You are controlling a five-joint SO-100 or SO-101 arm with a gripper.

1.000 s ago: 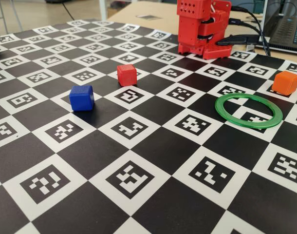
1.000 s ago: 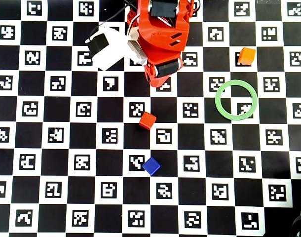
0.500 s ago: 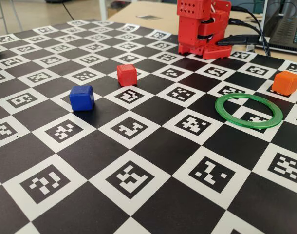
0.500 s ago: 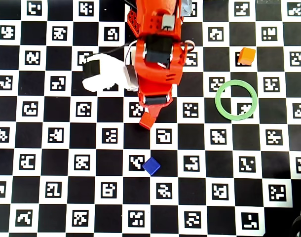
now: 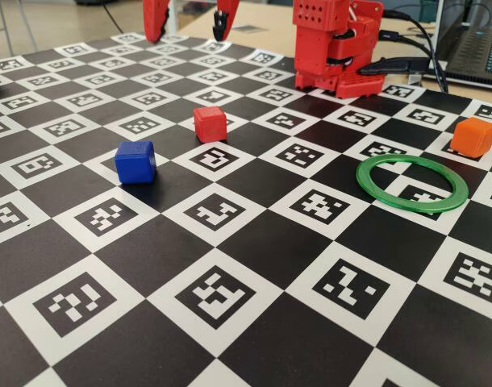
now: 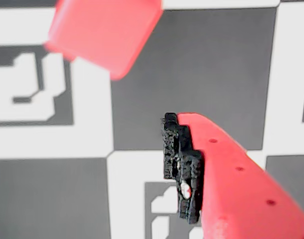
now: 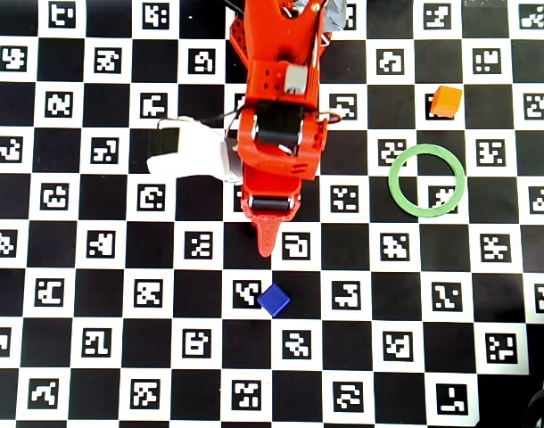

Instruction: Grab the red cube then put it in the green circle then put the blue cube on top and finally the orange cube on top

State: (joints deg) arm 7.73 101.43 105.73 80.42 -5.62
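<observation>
I am lowering the gripper [image 5: 186,22], jaws spread wide and holding nothing, toward the red cube [image 5: 210,123] on the tabletop [image 5: 254,242] beyond the blue cube [image 5: 135,160], centring so one finger lands on each side before closing.

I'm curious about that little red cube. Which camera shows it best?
The fixed view: the red cube sits whole and sharp on the board. The wrist view shows it blurred and cut off at the top; in the overhead view the arm hides it.
</observation>
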